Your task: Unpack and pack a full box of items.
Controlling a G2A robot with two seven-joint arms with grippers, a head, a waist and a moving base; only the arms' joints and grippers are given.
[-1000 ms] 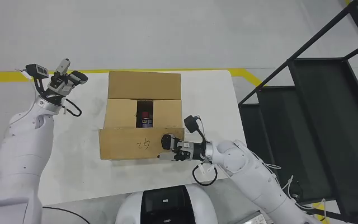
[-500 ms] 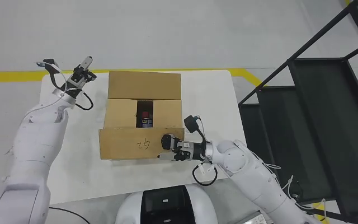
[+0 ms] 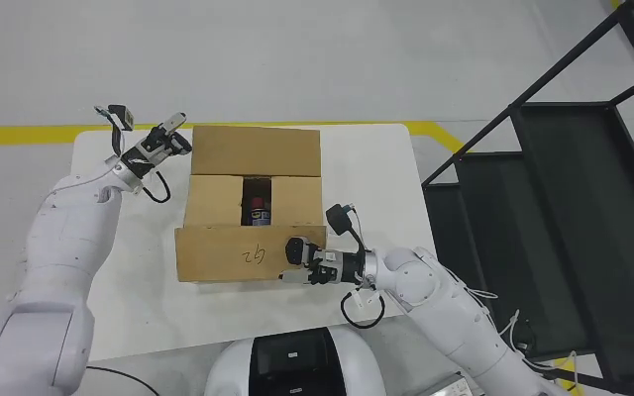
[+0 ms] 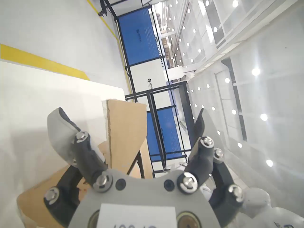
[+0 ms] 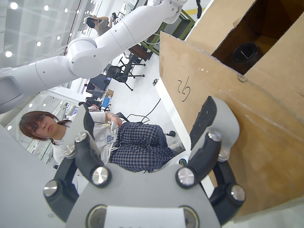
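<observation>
Since a second ago your left hand (image 3: 176, 134) has moved right from over the far-left corner of the surface (image 3: 367, 178) and now sits just left of the box's far-left corner. Your right hand (image 3: 290, 263) has not shifted. The left hand (image 4: 129, 117) has its fingers spread wide with nothing between them, and the upright edge of a cardboard flap shows just past them. The right hand (image 5: 146, 106) is also wide open and holds nothing. It sits at the right end of the near flap, with one finger (image 5: 215, 117) close against the cardboard; you cannot tell whether it touches.

One box (image 3: 256, 150) stands in the middle of the surface, two of its four flaps unfolded. The far flap and the near flap (image 3: 253, 255) are turned outward. The two side flaps lie over the opening and leave only a narrow gap in the centre, so they block most of the way in. Through that gap you see one dark can (image 3: 258, 206) with a red cap, and its black round base (image 5: 245, 52) faces your right wrist camera. The near flap carries one handwritten two-figure number (image 5: 184, 91) in dark pen.

Beyond the far edge of the surface a yellow line (image 3: 79, 130) runs across the floor. A black stair frame (image 3: 555, 148) stands off to the right.
</observation>
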